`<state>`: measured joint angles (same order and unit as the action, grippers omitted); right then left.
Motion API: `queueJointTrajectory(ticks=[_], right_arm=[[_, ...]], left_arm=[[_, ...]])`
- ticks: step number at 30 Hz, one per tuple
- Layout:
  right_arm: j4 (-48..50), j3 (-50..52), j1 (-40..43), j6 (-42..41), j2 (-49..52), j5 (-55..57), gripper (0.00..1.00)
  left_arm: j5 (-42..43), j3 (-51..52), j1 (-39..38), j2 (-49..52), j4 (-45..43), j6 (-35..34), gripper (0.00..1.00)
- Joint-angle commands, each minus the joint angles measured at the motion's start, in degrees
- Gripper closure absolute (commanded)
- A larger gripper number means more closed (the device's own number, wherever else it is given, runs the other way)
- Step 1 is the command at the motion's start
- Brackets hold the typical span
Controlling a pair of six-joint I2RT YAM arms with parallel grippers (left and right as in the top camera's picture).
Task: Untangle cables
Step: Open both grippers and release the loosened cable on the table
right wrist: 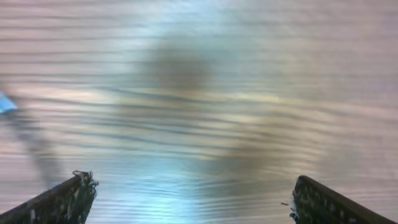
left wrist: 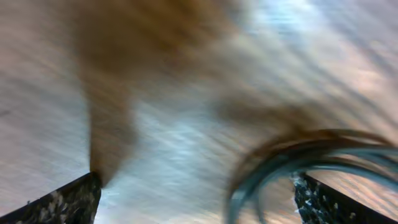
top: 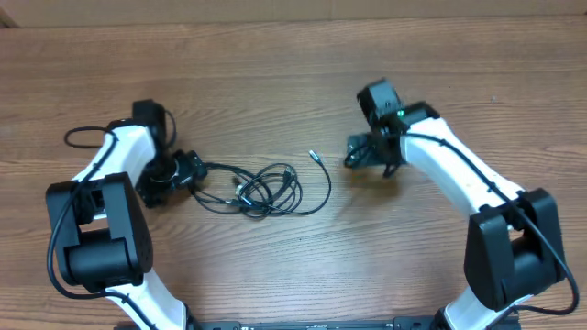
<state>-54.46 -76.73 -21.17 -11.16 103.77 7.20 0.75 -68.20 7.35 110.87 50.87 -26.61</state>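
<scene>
The cables lie as a loose bundle of thin black loops on the middle of the wooden table. One silver-tipped plug end points up and slightly to the left. My left gripper is low at the bundle's left edge and stands open. In the blurred left wrist view, cable loops curve in close to the right finger, with nothing clamped. My right gripper is right of the plug end, apart from it. It is open over bare wood.
A thicker black wire loops off the left arm near the table's left side. Both white arm bases stand at the front edge. Bare wood lies behind and in front of the bundle.
</scene>
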Motion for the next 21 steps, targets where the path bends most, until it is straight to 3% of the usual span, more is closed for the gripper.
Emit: queueJointTrajectory(ticks=[1, 9, 21], right_arm=[[-1.0, -2.3, -0.9, 4.4, -0.1, -16.1, 0.00], [0.2, 2.9, -3.0, 4.4, -0.1, -20.1, 0.00], [5.1, 10.8, -3.7, 4.4, -0.1, -16.3, 0.00]], left_arm=[[-3.4, 3.8, -7.5, 4.8, -2.8, 4.1, 0.00], [-2.4, 3.5, -17.4, 4.8, -6.1, 7.6, 0.00], [-2.6, 3.5, -17.8, 4.8, -5.8, 7.5, 0.00]])
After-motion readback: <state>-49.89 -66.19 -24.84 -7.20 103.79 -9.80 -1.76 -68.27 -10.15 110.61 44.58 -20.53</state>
